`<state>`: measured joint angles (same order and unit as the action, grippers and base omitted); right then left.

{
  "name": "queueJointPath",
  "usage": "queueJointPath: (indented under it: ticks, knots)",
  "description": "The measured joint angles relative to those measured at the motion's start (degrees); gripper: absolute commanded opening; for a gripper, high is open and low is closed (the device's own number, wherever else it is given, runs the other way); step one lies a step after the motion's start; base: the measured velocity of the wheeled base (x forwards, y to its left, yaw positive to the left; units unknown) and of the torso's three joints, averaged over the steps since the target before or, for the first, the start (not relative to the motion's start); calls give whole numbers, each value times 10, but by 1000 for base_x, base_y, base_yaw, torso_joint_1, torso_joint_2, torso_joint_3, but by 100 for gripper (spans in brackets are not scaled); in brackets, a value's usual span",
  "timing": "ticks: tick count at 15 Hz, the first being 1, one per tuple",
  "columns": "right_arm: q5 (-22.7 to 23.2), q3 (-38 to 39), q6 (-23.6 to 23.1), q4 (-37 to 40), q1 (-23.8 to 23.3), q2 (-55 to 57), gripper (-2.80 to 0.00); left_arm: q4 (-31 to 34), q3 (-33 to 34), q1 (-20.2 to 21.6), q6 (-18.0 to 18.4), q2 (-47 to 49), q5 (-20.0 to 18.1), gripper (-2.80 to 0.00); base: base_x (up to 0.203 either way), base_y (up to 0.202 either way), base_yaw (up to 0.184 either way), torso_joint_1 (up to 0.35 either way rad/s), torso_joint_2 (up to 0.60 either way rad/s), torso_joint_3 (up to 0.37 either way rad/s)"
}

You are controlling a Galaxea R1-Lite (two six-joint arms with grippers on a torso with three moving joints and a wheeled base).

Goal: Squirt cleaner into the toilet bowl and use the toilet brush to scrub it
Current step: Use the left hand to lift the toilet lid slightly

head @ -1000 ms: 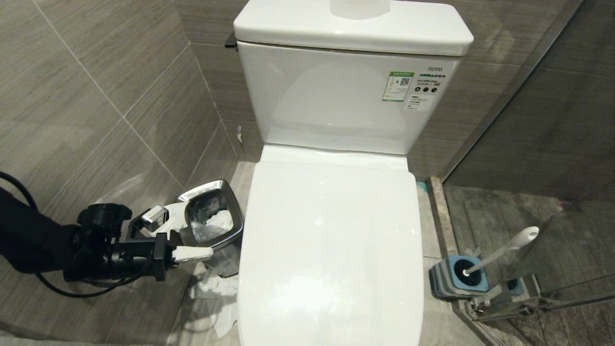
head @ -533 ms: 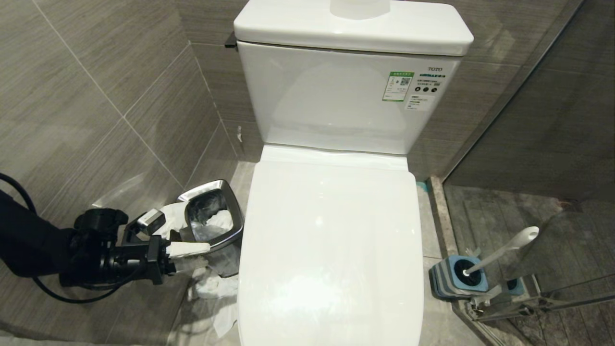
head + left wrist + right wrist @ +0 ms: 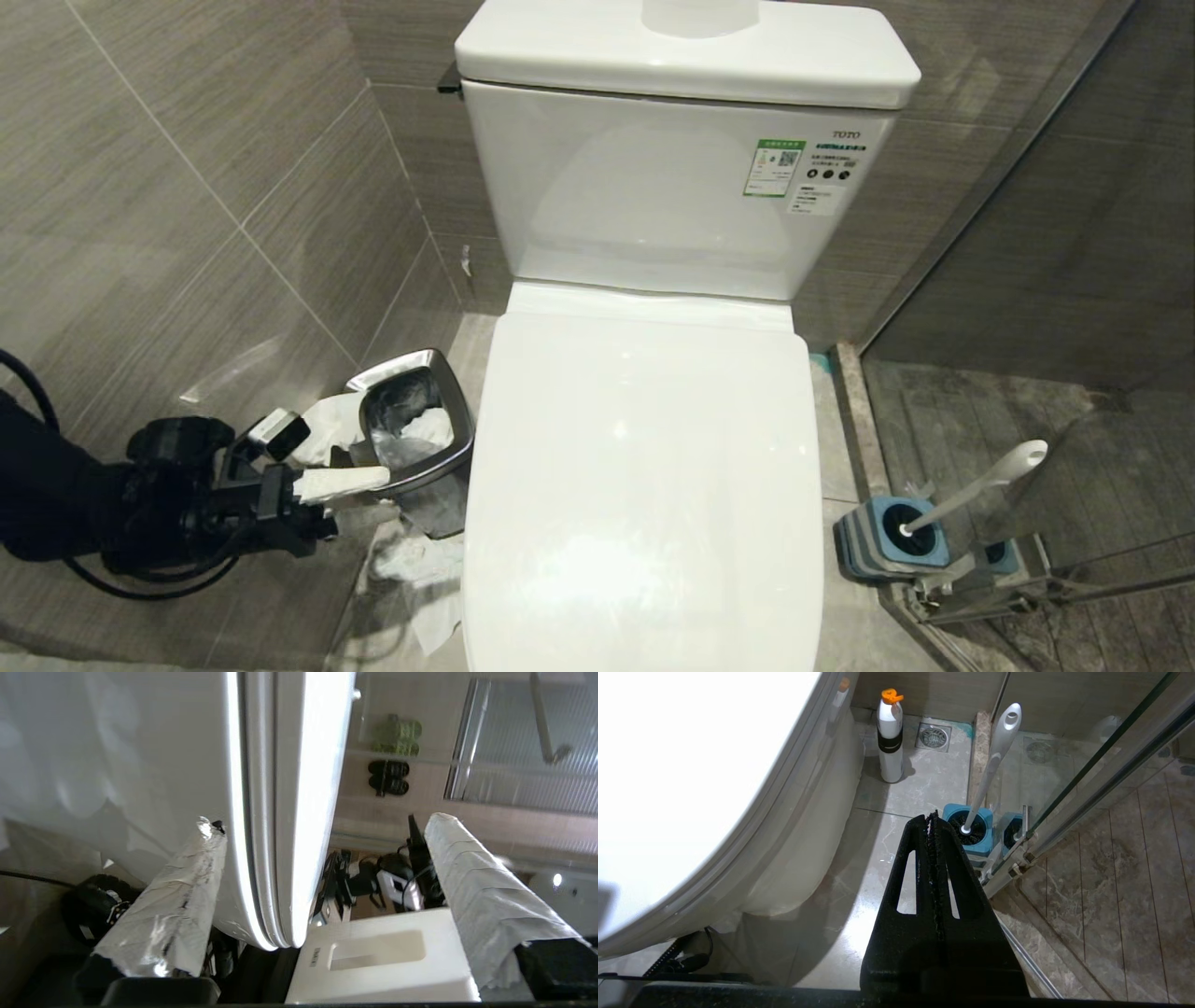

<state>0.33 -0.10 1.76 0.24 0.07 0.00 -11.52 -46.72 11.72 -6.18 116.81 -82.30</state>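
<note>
At eight o'clock in the head view, the left claw (image 3: 341,483) hangs low beside the toilet, its two tape-wrapped fingers (image 3: 476,891) spread apart and holding nothing; the left wrist view shows the stacked edges of the closed seat and lid (image 3: 285,812) in the gap between them, untouched. One toilet bowl (image 3: 644,485) fills the centre, its lid down so that the basin is hidden. One toilet brush (image 3: 976,490) stands at four o'clock, well apart from the left claw on the far side of the toilet, its white handle leaning out of one square blue holder (image 3: 887,541) on the floor by the glass shower screen (image 3: 1074,485). One steel bin (image 3: 411,425) sits just beside the left claw, with crumpled paper (image 3: 420,569) in and around it. The right claw (image 3: 934,826) is pressed closed with nothing in it, pointing down at the floor tiles near the brush (image 3: 994,756); one white bottle (image 3: 890,742) with an orange cap stands beyond at twelve o'clock.
</note>
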Motion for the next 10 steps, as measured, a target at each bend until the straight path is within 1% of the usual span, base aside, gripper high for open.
queueJointPath:
  ticks: [2, 4, 6, 10]
  knots:
    - [0, 0, 0, 0, 0, 0, -280, -19, 11, -13, 2, 0, 1, 0, 0, 0, 0, 0, 0, 0]
    - [0, 0, 0, 0, 0, 0, -280, -51, 27, -22, 5, 1, 8, 0, 0, 0, 0, 0, 0, 0]
    - [0, 0, 0, 0, 0, 0, -280, -77, 38, -33, 6, 4, 30, 0, 0, 0, 0, 0, 0, 0]
    - [-1, 0, 1, 0, 0, 0, -280, -78, 65, -34, 10, 2, 41, 0, 0, 0, 0, 0, 0, 0]
